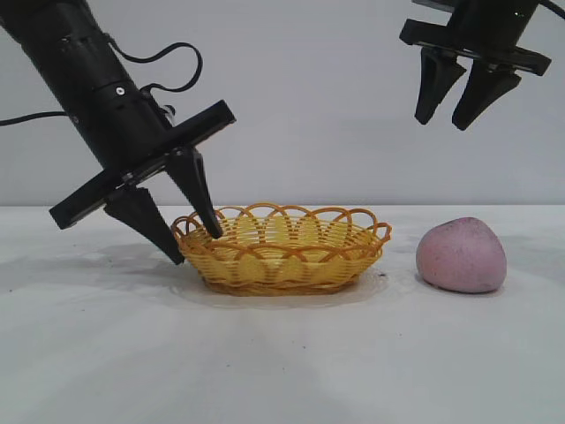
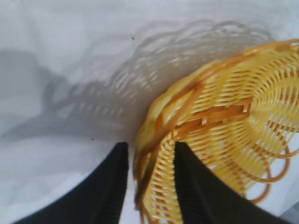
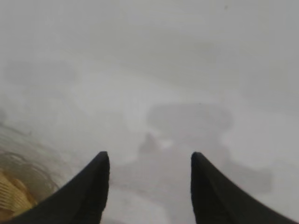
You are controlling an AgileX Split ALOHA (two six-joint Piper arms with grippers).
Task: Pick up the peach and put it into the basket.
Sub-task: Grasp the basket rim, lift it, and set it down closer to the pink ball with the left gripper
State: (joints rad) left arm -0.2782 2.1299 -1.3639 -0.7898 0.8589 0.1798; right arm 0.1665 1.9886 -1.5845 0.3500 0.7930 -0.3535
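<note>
The pink-mauve peach [image 1: 461, 256] lies on the white table to the right of the basket, with nothing touching it. The yellow wicker basket [image 1: 282, 265] stands at the table's middle. My left gripper [image 1: 196, 247] is tilted down over the basket's left end and is open. One finger is outside the wall and the other inside, so the looped rim [image 2: 154, 116] runs between them with a gap showing. My right gripper [image 1: 442, 124] hangs high above the peach, open, with nothing between its fingers [image 3: 149, 155]. The peach does not show in either wrist view.
The white table [image 1: 282, 371] stretches in front of the basket and the peach. A plain grey wall stands behind. A blurred edge of the basket [image 3: 11, 196] shows in the right wrist view.
</note>
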